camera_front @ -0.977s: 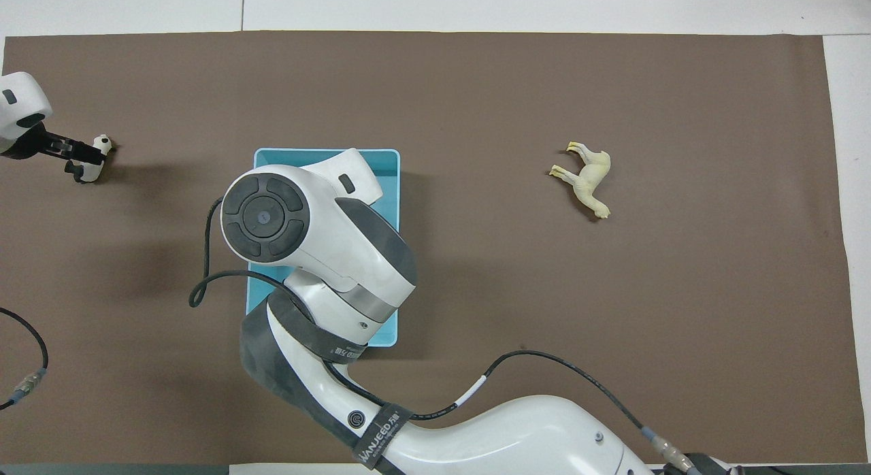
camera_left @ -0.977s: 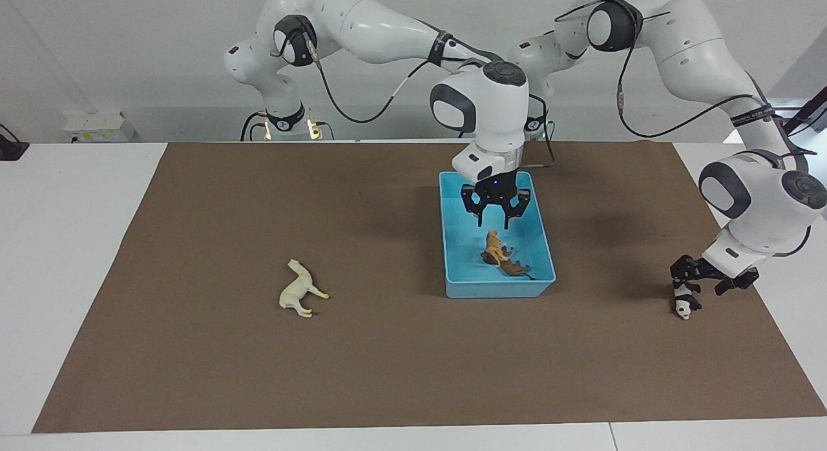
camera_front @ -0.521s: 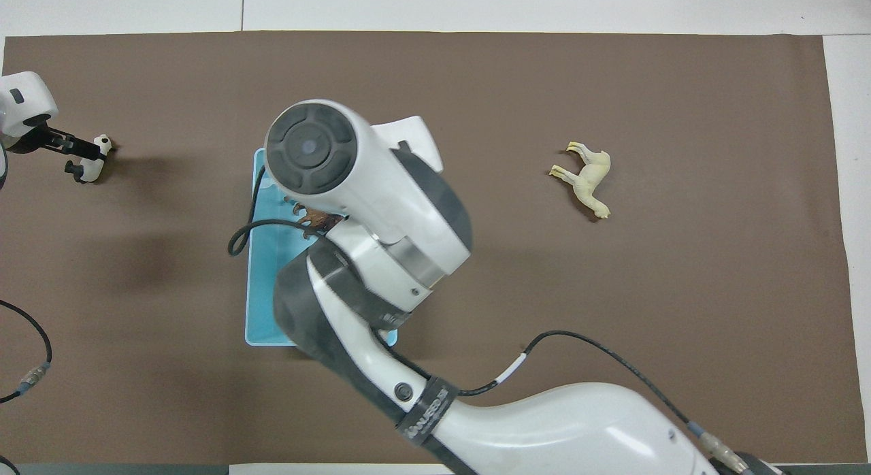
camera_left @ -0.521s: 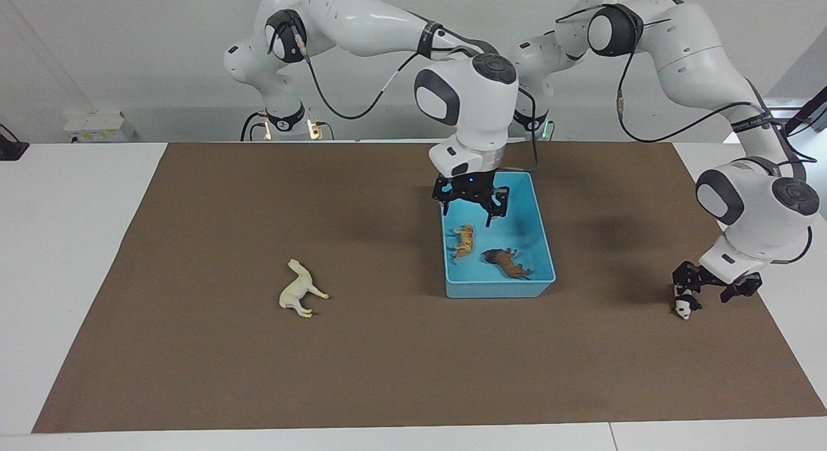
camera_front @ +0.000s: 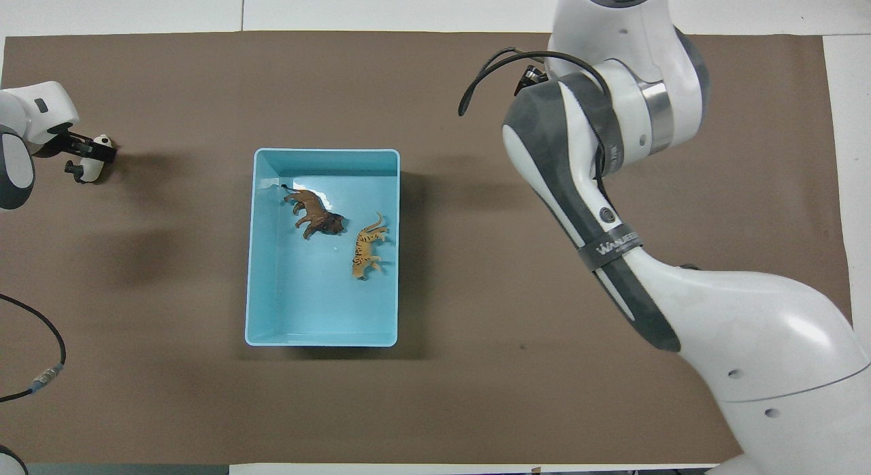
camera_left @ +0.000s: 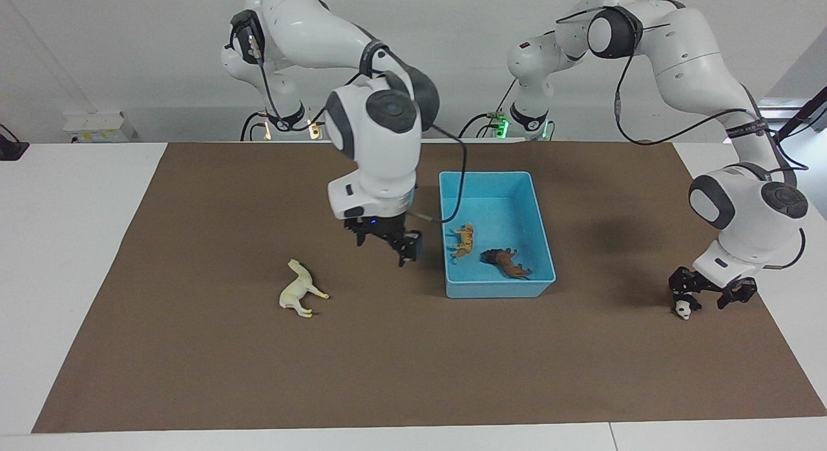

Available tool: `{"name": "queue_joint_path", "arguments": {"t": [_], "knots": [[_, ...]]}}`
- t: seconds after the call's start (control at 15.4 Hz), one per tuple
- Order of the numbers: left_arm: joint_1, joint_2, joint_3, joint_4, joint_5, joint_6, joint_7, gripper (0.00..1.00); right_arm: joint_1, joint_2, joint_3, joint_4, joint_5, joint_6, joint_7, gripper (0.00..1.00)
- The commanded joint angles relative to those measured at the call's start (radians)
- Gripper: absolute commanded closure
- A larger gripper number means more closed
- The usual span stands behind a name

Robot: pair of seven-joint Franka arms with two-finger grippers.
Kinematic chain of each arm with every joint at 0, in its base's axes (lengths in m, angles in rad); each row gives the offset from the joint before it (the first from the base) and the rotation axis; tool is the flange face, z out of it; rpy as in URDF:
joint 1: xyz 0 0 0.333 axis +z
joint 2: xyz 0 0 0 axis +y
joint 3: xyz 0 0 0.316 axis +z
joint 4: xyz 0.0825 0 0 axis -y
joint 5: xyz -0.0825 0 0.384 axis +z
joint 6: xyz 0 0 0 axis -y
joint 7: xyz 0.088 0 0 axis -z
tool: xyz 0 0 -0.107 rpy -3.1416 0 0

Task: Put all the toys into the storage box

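Note:
The light blue storage box (camera_left: 499, 287) lies on the brown mat and also shows in the overhead view (camera_front: 252, 271). The orange tiger (camera_left: 463, 239) (camera_front: 367, 247) and brown lion (camera_left: 506, 262) (camera_front: 314, 215) lie inside it. The cream horse (camera_left: 301, 289) lies on its side on the mat toward the right arm's end; the right arm hides it in the overhead view. My right gripper (camera_left: 386, 249) is open and empty, over the mat between box and horse. The panda (camera_left: 683, 307) (camera_front: 94, 156) lies on its side toward the left arm's end. My left gripper (camera_left: 705, 293) (camera_front: 76, 155) is open, low, astride the panda.
The brown mat (camera_left: 413, 373) covers most of the white table. In the overhead view the right arm (camera_front: 599, 162) covers the part of the mat toward its own end of the table.
The tiger dropped from my right gripper into the box; that gripper then swung out of the box toward the horse. My left gripper sank slightly around the panda.

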Motion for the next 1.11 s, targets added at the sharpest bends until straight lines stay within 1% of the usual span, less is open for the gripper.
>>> {"name": "queue_joint_path", "arguments": {"t": [0.0,0.07,0.13,0.2,0.26,0.33,0.46,0.52,0.72,0.85,1.04], "knots": [[-0.001,-0.004,0.002,-0.034,0.022,0.053,0.004,0.05,-0.051,-0.146,0.015,-0.333,-0.003,0.204,-0.051,0.0],[-0.001,0.004,0.002,-0.036,0.022,0.058,0.004,0.06,-0.061,-0.169,0.015,-0.412,-0.003,0.272,-0.057,0.0],[-0.001,0.004,0.002,-0.042,0.022,0.064,0.004,0.1,-0.065,-0.178,0.015,-0.47,-0.003,0.318,-0.071,0.0],[-0.002,0.004,0.002,-0.043,0.02,0.064,0.002,0.17,-0.068,-0.178,0.015,-0.501,-0.003,0.35,-0.082,0.0],[-0.004,0.004,0.002,-0.043,0.02,0.06,-0.001,0.31,-0.071,-0.177,0.015,-0.518,-0.003,0.373,-0.085,0.0],[-0.005,0.002,0.002,-0.043,0.019,0.054,-0.009,0.56,-0.074,-0.178,0.015,-0.538,-0.003,0.389,-0.094,0.0],[-0.007,0.002,0.002,-0.043,0.019,0.044,-0.048,0.97,-0.094,-0.189,0.015,-0.581,-0.002,0.43,-0.143,0.0],[-0.013,0.001,0.002,-0.042,0.019,0.034,-0.07,1.0,-0.116,-0.194,0.015,-0.605,-0.002,0.462,-0.162,0.0],[-0.039,0.001,0.002,-0.005,0.011,-0.043,-0.136,1.0,-0.108,-0.177,0.015,-0.624,0.003,0.516,-0.153,0.0],[-0.079,-0.008,0.002,0.042,0.011,-0.144,-0.209,1.0,-0.105,-0.163,0.016,-0.632,0.011,0.549,-0.154,0.0],[-0.154,-0.028,0.0,0.113,0.01,-0.3,-0.427,1.0,-0.105,-0.166,0.016,-0.644,0.012,0.552,-0.162,0.0]]}}
